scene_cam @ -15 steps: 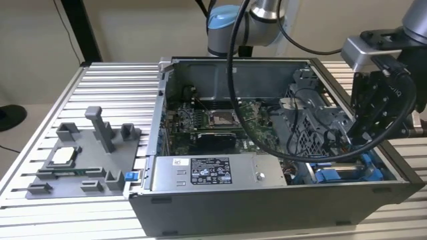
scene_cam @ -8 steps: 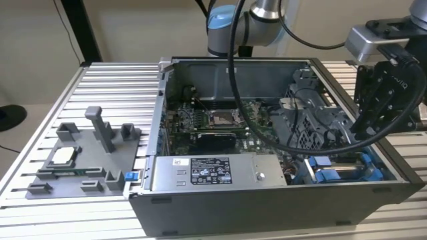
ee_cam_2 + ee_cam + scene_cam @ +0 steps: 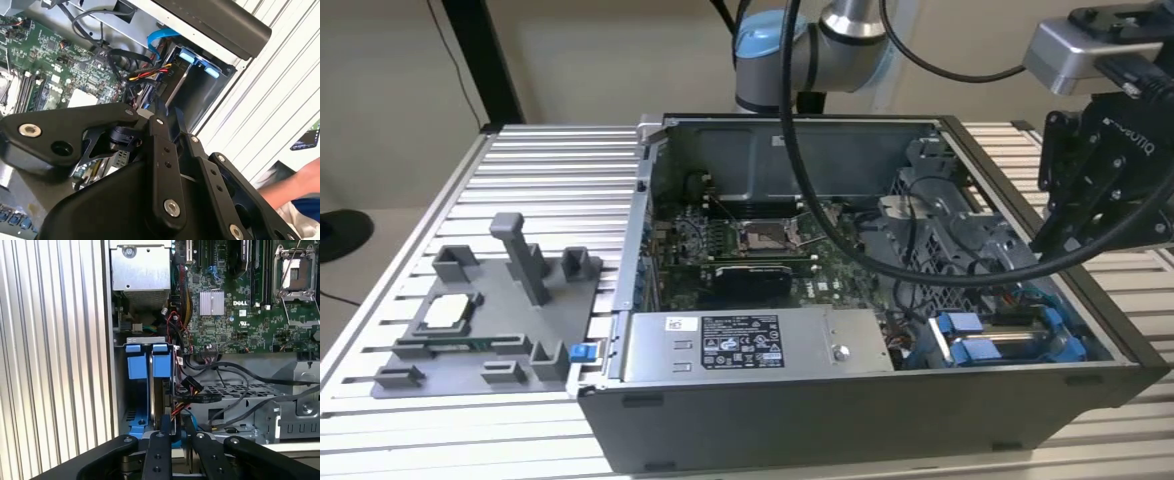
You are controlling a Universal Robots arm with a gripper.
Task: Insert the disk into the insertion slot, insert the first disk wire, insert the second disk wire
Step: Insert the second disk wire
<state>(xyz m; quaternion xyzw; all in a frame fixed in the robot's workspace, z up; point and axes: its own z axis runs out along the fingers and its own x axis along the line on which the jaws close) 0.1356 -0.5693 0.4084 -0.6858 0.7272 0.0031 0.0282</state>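
On the exterior view's left, a grey moulded fixture lies on the ribbed metal table, with a small silver chip seated in it and a blue tab at its 4 o'clock corner. Just beside it stands the open computer case. Inside, the green motherboard fills the middle, and the grey labelled power-supply box lies at 6 o'clock against the near wall. A thick black cable loops across the case and crosses in front of the drive bay.

At the case's 4 o'clock corner the disk sits in its bright blue frame inside the bay; in the first wrist view its blue tabs stand upright beside a bundle of red, yellow and black wires.

On the exterior view's right, the gripper hangs above the bay, pointing almost straight down. In both wrist views its black linkages point down at the bay; the fingers grip nothing.
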